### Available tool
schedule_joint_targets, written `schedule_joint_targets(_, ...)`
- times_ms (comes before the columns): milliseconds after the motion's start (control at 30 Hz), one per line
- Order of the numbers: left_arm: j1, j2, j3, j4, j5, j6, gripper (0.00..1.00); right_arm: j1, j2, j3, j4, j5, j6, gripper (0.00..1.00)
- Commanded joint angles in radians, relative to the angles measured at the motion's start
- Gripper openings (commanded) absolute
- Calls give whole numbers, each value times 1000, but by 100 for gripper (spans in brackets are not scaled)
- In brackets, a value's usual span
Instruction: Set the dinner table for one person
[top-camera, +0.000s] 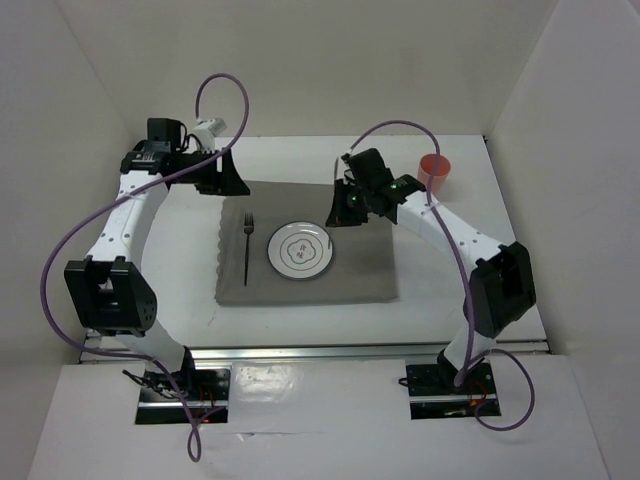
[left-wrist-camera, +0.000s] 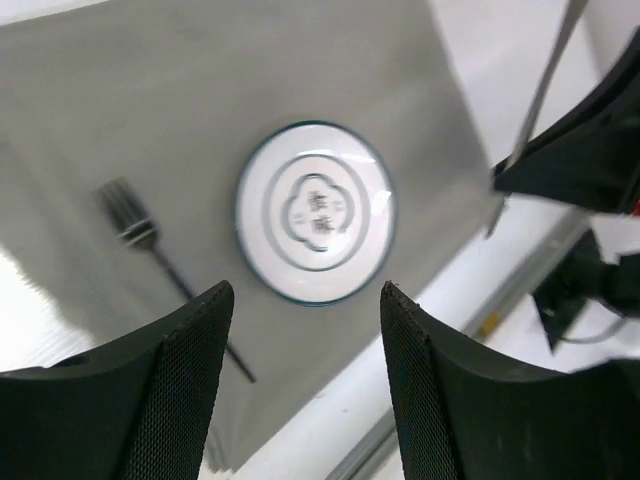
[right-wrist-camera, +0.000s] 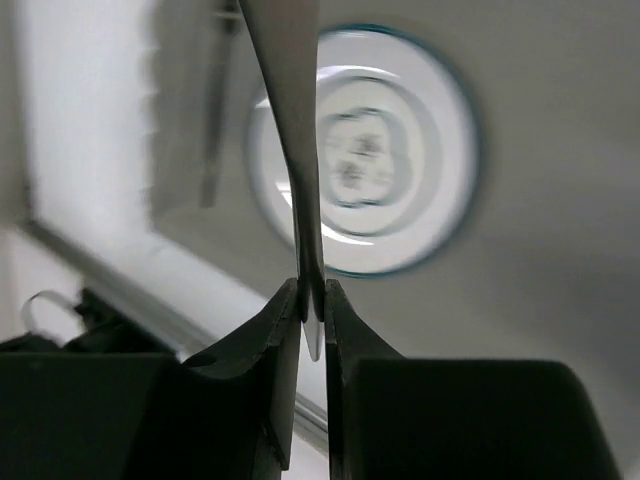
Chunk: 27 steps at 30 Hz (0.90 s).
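Large white dinner table (top-camera: 290, 160), matte, spread beneath both arms. Lying flat on its middle, a grey placemat (top-camera: 350, 280). Centred on the mat, a round white plate (top-camera: 300, 250) with a dark rim and a printed motif. Beyond the mat's far right corner, on bare tabletop, a small red cup (top-camera: 434, 170). Just left of the plate and apart from it, a dark fork (top-camera: 248, 245), tines toward the far edge.

Right gripper (right-wrist-camera: 312, 295) hovering above the mat by the plate's far right side, pinched tight on the end of a slim silver utensil (right-wrist-camera: 295, 120). Probably a knife, though too blurred to say for sure. Left gripper (left-wrist-camera: 305, 295) held high at the mat's far left corner, spread wide, gripping nothing.

Step in hand, by the look of it: setting the utensil down to the right of the plate. Next move likely calling for lowering it flat onto the mat just beside the plate, parallel to the fork, clear of the rim, then releasing. After that, perhaps, bringing the cup closer.
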Motion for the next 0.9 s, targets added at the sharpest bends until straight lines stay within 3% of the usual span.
schedule_joint_targets(0,24,-37,-32,-5,-148,13,67,-47,86,48,-343,162,-51,0)
schedule_joint_targets(267,42,-37,-64,-24,-191,33,67,-87,255,59,-406,265,-69,0)
schedule_joint_targets(667,42,-37,-73,-34,-191,44,66,-115,398,36,-348,212,-83,0)
schedule_joint_targets(867,42,-37,-82,-34,-191,44,66,-115,407,15,-314,182,-74,11)
